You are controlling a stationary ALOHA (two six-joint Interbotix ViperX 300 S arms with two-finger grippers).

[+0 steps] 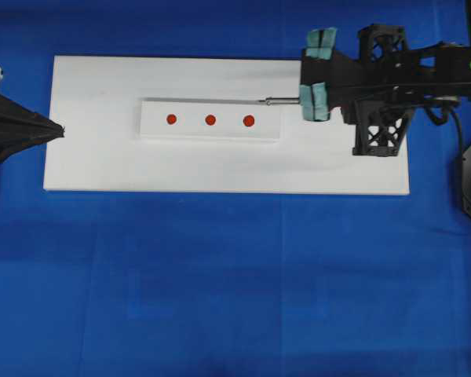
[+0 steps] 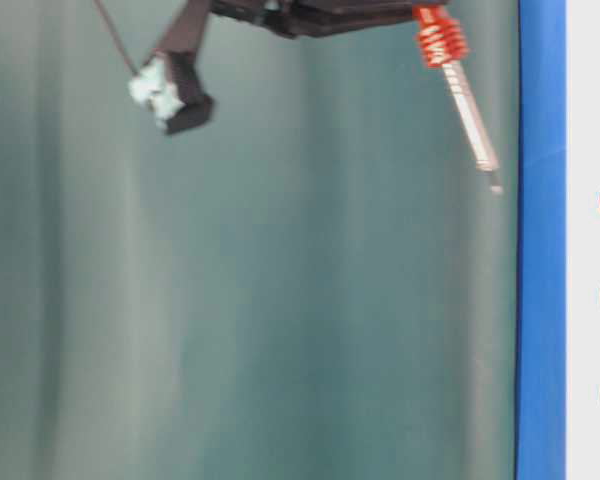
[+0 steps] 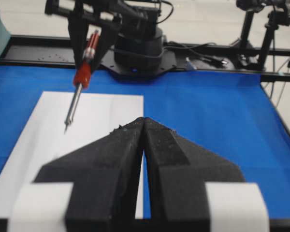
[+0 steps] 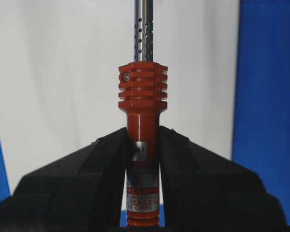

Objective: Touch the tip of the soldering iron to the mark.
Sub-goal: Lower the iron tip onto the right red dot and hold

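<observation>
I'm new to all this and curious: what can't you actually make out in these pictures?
- Soldering iron tip: cut off by the top edge in the right wrist view; blurred in the table-level view.
- Red dots: out of frame in both wrist views.
- Cord: not visible in the right wrist view.

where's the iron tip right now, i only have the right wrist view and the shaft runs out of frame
observer: Overhead, the soldering iron tip sits just past the upper right corner of the strip carrying three red marks.
operator: is it touching anything
observer: No, the table-level view shows a gap between the tip and the board.
operator: which mark is nearest
observer: The rightmost mark in the overhead view.
</observation>
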